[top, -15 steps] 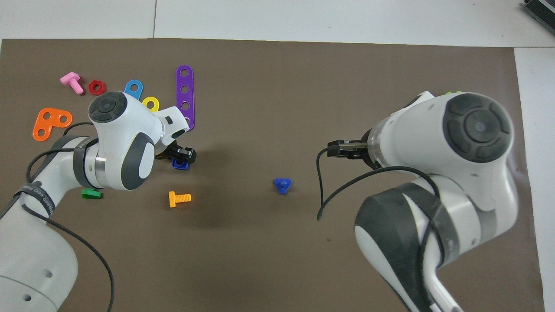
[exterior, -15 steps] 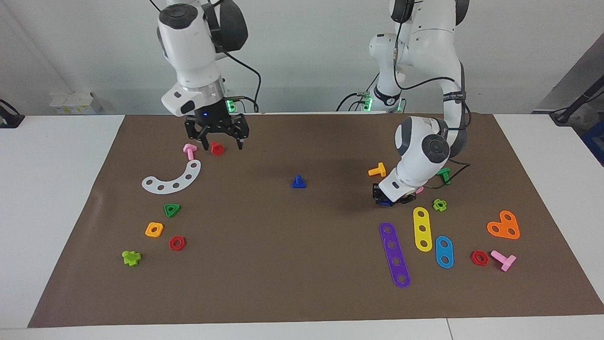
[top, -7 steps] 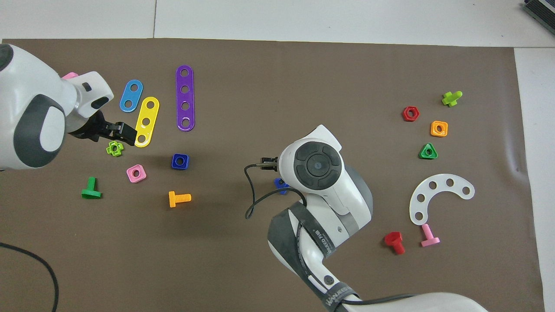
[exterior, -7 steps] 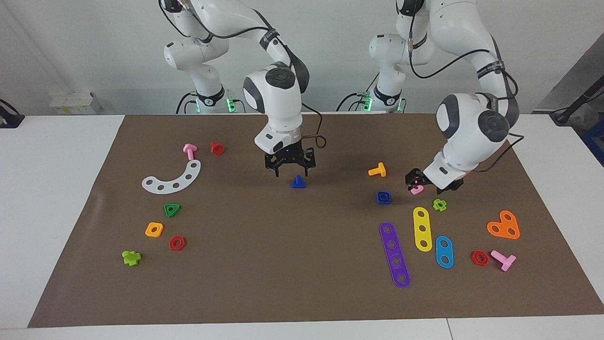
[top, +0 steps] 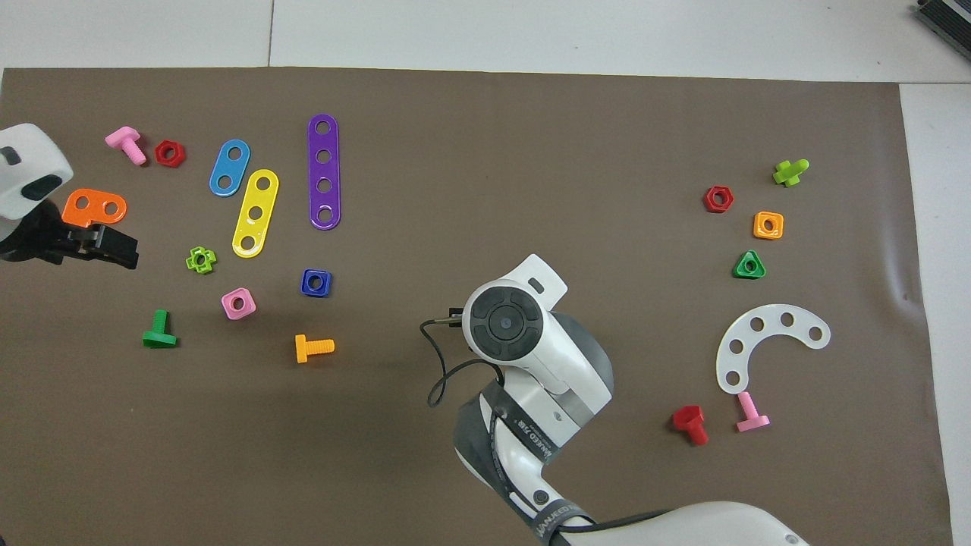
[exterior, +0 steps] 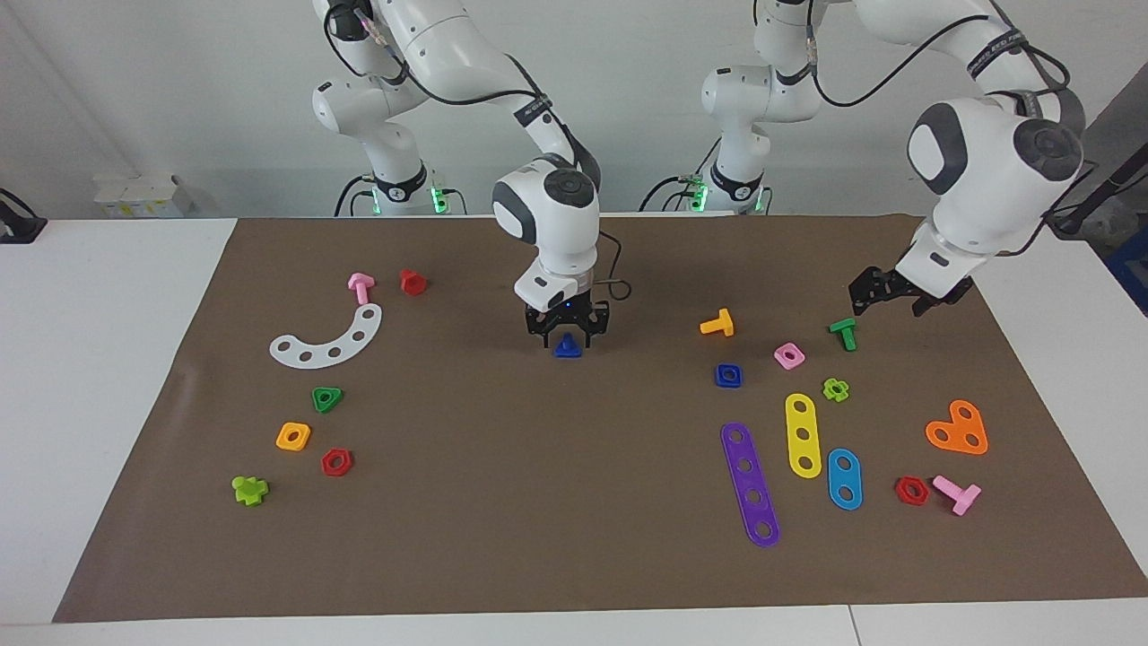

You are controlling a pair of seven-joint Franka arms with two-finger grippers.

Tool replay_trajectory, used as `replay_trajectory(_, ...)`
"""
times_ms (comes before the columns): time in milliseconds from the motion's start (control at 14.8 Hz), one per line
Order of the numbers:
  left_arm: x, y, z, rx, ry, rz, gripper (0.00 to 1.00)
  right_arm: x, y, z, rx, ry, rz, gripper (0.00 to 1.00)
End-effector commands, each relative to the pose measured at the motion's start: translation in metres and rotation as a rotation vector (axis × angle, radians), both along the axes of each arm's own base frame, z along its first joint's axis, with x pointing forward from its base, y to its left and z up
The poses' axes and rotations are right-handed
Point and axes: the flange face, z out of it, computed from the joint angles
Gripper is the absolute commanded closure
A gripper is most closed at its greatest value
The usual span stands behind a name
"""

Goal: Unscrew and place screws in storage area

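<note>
The right tool (exterior: 567, 332) is straddling the small blue triangular plastic screw (exterior: 567, 346), fingers apart; the left tool (exterior: 883, 292) is hovering, fully open.

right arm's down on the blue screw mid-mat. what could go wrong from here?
1. The right gripper straddles the small blue screw; its tapered shape could slip out as the fingers shut.
2. The storage area is crowded; a drop could land on the white strip or the green nut.

White lettering on dark band round right arm (top: 546, 523), too small to make out, similar lettered band on left arm (exterior: 991, 56), equally unreadable, no other text or numbers anywhere.
</note>
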Motion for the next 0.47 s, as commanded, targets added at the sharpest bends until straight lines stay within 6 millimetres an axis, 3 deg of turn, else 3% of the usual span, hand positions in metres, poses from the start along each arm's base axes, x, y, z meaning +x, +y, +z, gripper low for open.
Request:
replay_trajectory(0,-0.029,0.032,0.028,0.003,-0.013,-0.018,0.0,-0.002,-0.004,0.001,0.003,-0.029,-0.008,0.32)
replay_trajectory(135,-0.039,0.033,0.043,0.0,-0.029,-0.007,0.0,-0.002,-0.004,0.0,0.005,-0.03,-0.009,0.35)
replay_trajectory(270,-0.038,0.014,0.055,0.0,-0.054,-0.016,0.0,-0.002,-0.004,0.001,0.006,-0.032,-0.011,0.42)
replay_trajectory(405,-0.035,-0.018,0.067,0.001,-0.081,-0.003,0.0,-0.001,-0.004,0.001,0.008,-0.034,-0.011,0.46)
